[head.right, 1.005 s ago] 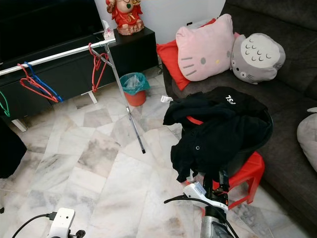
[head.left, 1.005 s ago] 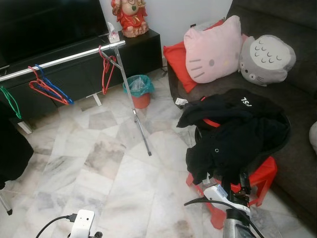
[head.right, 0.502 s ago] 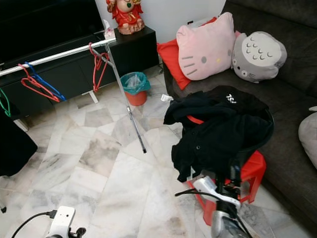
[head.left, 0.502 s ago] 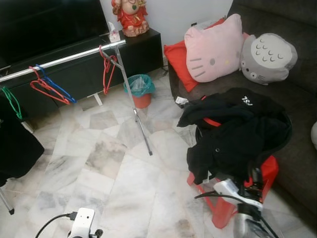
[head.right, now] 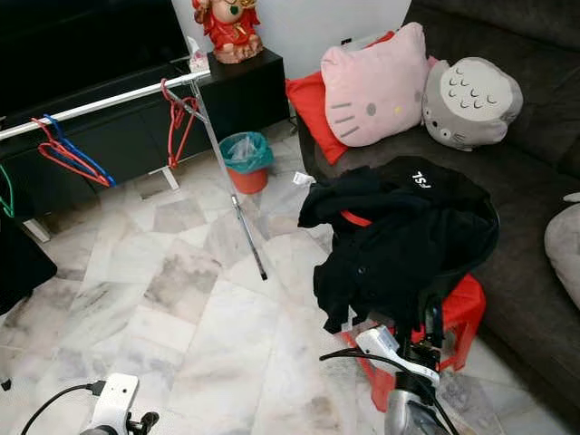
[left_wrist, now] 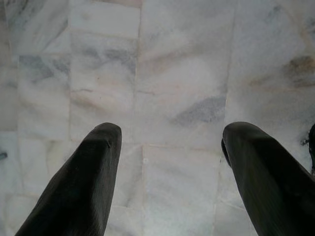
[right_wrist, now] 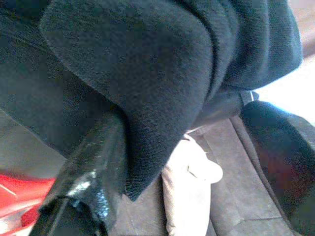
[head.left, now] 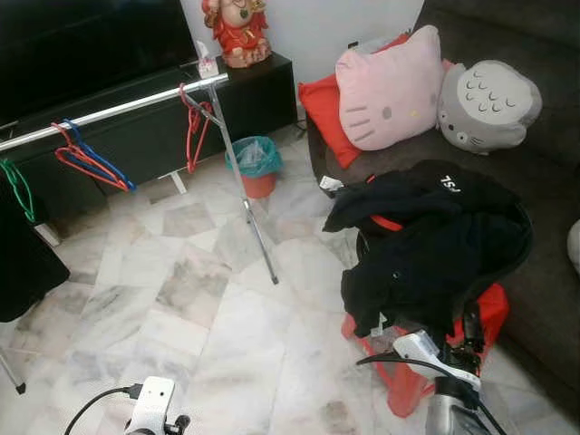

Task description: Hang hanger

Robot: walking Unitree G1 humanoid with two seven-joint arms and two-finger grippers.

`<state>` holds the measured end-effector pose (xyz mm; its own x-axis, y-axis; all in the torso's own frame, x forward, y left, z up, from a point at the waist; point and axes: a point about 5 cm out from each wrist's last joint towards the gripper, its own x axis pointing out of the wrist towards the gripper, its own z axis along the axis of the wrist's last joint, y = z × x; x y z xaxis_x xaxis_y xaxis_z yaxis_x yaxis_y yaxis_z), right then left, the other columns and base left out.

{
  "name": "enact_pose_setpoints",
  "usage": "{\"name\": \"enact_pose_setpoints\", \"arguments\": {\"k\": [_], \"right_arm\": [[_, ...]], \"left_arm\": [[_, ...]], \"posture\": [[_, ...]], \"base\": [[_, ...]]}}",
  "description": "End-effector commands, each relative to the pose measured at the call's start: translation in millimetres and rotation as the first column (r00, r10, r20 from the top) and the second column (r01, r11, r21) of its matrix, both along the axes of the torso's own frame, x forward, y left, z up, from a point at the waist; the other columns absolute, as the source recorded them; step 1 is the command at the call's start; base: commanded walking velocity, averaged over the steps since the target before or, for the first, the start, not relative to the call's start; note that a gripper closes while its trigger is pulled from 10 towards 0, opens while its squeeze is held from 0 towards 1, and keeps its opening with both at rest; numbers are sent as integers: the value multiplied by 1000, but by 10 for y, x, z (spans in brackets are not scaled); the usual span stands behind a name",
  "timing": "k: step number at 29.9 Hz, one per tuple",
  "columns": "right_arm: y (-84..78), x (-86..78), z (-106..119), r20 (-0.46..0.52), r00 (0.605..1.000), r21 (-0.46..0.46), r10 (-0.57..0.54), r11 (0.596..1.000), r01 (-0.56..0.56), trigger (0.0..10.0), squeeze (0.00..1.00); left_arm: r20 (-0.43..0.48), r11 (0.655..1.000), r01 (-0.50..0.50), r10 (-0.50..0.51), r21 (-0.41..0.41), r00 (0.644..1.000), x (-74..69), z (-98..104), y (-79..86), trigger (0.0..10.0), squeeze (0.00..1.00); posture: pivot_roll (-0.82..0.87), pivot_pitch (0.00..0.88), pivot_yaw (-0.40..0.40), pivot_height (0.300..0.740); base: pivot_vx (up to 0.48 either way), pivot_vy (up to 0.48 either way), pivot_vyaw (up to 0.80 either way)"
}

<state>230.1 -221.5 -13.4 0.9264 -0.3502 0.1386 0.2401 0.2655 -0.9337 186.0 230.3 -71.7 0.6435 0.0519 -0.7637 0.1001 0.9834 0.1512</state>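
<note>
— Where do we see the hanger?
— A red hanger [head.left: 385,222] peeks out as a strip from the heap of black clothing [head.left: 433,245] piled on the red plastic stool [head.left: 471,331] in front of the dark sofa [head.left: 535,199]. More hangers are on the silver rail [head.left: 109,111] of the clothes rack: a red pair [head.left: 194,122] near its end, a red and blue bunch [head.left: 86,161] further along, and a green one [head.left: 20,186] by a hanging black garment [head.left: 25,272].

— And our right gripper [right_wrist: 192,162]?
— It sits at the lower edge of the black heap, beside the stool. In the right wrist view its fingers [right_wrist: 91,172] stand wide apart, a fold of black cloth hanging between them and lying against one finger; we can't say it is gripped. A pale plush lies on the sofa beyond the fold.

— The left gripper [left_wrist: 167,172]?
— Low over the marble floor [head.left: 217,308], fingers spread wide, holding nothing.

— Any containers?
— A small red bin [head.left: 256,168] lined with a teal bag stands by the black TV cabinet [head.left: 263,91]; we can't tell what is inside. A red figurine [head.left: 237,32] and a tissue box [head.left: 207,63] sit on the cabinet.

— On the sofa?
— A pink cat cushion [head.left: 388,89], a red cushion [head.left: 322,113] behind it, a grey owl-like plush [head.left: 489,95] and the pale plush.
</note>
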Motion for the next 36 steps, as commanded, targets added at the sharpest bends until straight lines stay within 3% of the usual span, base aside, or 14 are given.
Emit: {"name": "enact_pose_setpoints", "arguments": {"k": [1,21,36], "right_arm": [[58,16,-2,3,1000,33,7,999,-7,0,0],[-46,-11,-4,-1,999,71,-42,997,42,0,0],[2,18,14,16,1000,104,-25,994,23,0,0]], "left_arm": [[2,1000,-19,19,15,1000,-11,19,94,10000,0],[24,1000,-12,12,14,1000,27,45,99,10000,0],[40,1000,-8,7,17,999,62,65,96,10000,0]], "posture": [[-102,0,143,740],[-100,0,151,740],[-100,0,152,740]], "base": [[0,0,0],[0,0,0],[0,0,0]]}}
